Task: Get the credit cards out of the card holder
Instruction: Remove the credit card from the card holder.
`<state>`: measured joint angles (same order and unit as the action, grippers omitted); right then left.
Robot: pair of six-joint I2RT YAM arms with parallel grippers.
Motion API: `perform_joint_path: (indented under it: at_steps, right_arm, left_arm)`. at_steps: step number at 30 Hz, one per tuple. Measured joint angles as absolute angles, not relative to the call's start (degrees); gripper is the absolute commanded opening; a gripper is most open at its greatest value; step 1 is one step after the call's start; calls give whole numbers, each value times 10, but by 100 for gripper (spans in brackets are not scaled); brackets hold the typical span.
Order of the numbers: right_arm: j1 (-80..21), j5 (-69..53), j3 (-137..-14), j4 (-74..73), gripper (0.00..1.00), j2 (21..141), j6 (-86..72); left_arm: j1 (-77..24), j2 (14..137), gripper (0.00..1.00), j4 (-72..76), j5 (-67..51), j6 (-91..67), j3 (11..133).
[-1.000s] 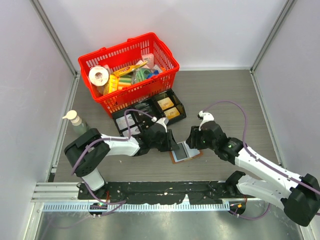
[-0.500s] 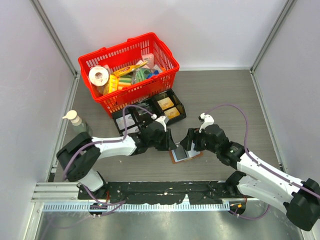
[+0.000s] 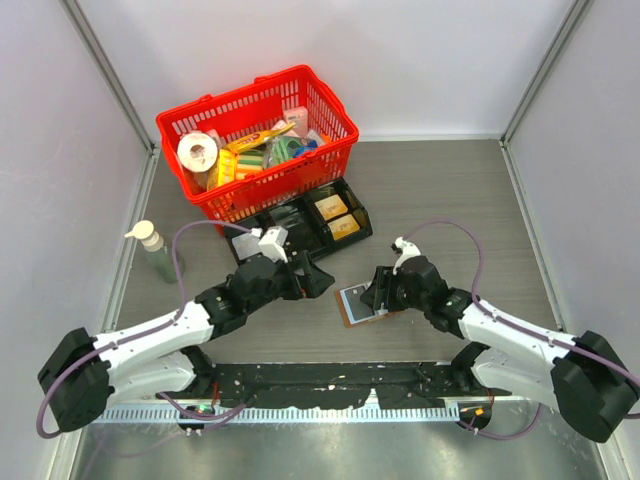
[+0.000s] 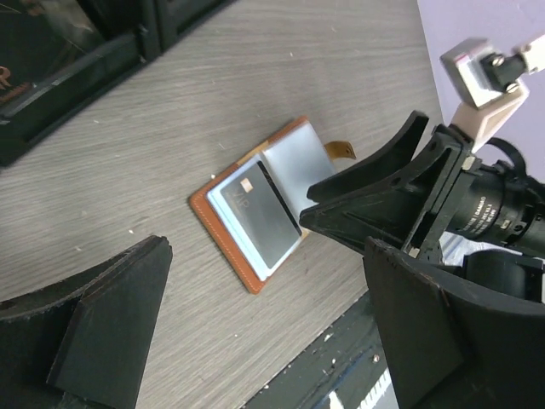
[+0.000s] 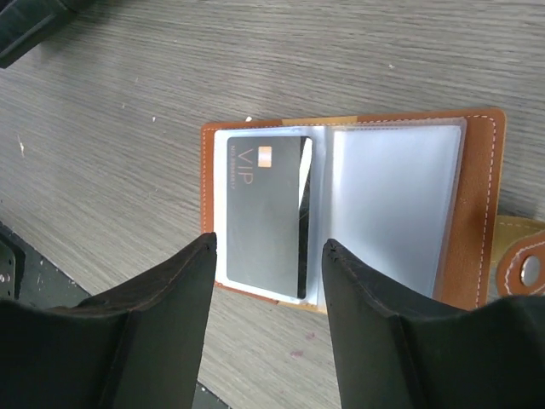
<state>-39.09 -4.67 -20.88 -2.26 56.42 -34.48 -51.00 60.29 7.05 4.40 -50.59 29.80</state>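
At the far left, a pump-top bottle (image 3: 153, 248) stands upright against the side wall. Behind it and to the right sits the red basket (image 3: 330, 150), packed with groceries, a white roll (image 3: 197, 150) on top at its left end. Just in front of the basket lies the black divided tray (image 3: 296, 226), with yellowish packets (image 3: 333, 208) in its right compartments.

The left gripper (image 3: 318, 281) reaches in well above the grey wood-grain table (image 3: 450, 190), just in front of the tray. Its wrist view shows the 2 fingers spread wide with the card holder seen on the table between them. It is close to the card holder's left edge and does not touch it.

The card holder (image 3: 348, 318) lies opened flat on the table between the 2 grippers, near the front edge. Its brown leather border is turned up around clear plastic sleeves. 1 dark grey credit card (image 5: 264, 213), marked VIP with a small chip, sits in the sleeve nearer the left arm. The sleeve beside it (image 5: 392, 204) shows only pale, cloudy plastic. A tan strap with a snap (image 5: 530, 266) sticks out from the holder's far side.

The right gripper (image 3: 384, 293) hangs directly over the card holder, fingers pointing down. Its wrist view shows the 2 fingers parted, 1 on each side of the card's lower edge and gripping nothing. Whether the fingertips touch the holder cannot be told.
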Motion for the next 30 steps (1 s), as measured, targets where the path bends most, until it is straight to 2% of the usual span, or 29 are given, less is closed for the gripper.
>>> perform_joint_path:
  at_steps: [8,16,20,26,30]
  right_arm:
    - [-375,-75,-189,36,50,642,-364]
    - [-373,-132,-192,149,38,730,-374]
    - [-373,-150,-208,176,37,769,-375]
    - [-373,-151,-215,171,37,765,-379]
    - [-373,-151,-215,157,37,730,-383]
  left_arm:
    - [-505,509,100,72,74,-475,249]
    - [-505,531,100,43,80,-456,275]
    - [-505,564,94,37,75,-455,285]
    - [-505,641,83,31,68,-461,312]
    - [-508,692,69,29,65,-474,329]
